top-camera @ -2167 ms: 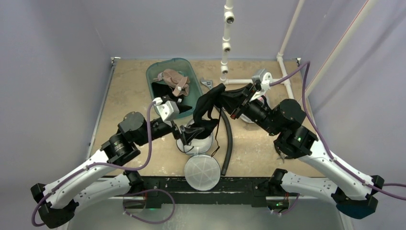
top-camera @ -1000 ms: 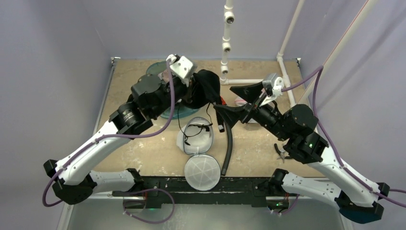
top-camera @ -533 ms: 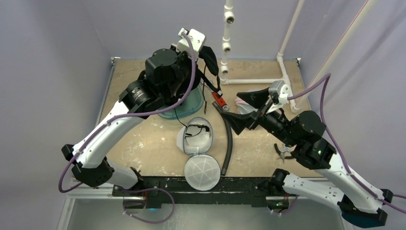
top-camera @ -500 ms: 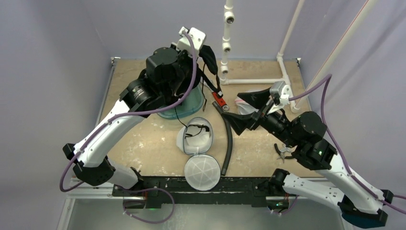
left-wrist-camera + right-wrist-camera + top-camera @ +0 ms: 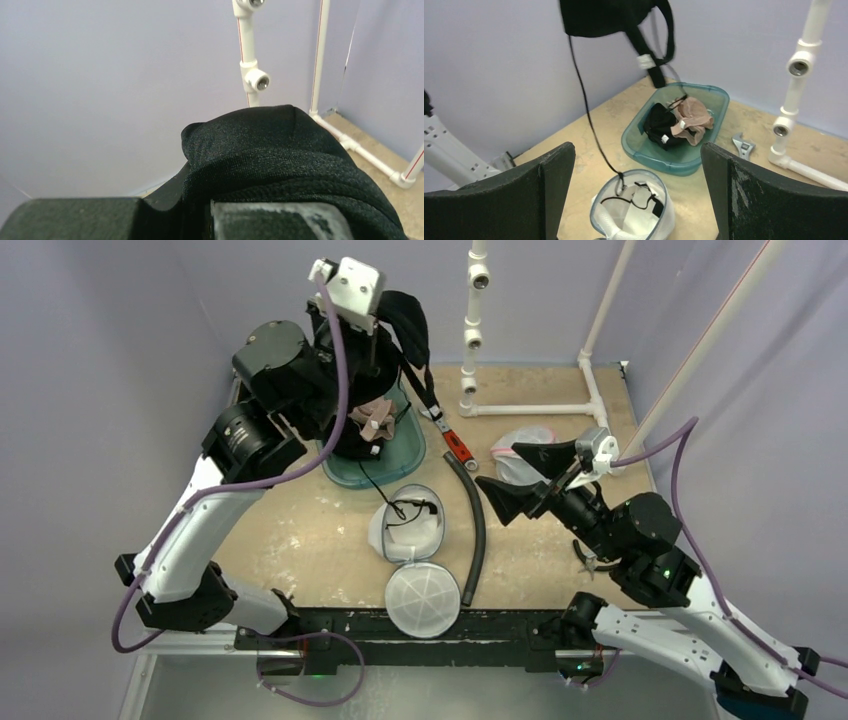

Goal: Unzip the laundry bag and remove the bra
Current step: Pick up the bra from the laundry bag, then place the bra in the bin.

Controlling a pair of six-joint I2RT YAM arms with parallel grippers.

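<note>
One strap (image 5: 589,120) trails into the laundry bag (image 5: 408,530) — hence the left gripper (image 5: 380,320) clenches the bra (image 5: 405,312) high; the right gripper (image 5: 522,478) gapes empty.

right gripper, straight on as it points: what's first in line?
Likely the teal bin, near wall. A black strap hangs just left of where the right gripper aims; depth unclear.

The whole counter (image 5: 290,530) is viewed from high above its near edge, looking down. The left wrist view is raised high and aimed at the far wall (image 5: 125,75), with the black bra (image 5: 280,150) seen very close. From the right, the right wrist view is aimed far-left; its teal tub (image 5: 659,159) and laundry bag (image 5: 663,216) are shared with the top view.
</note>
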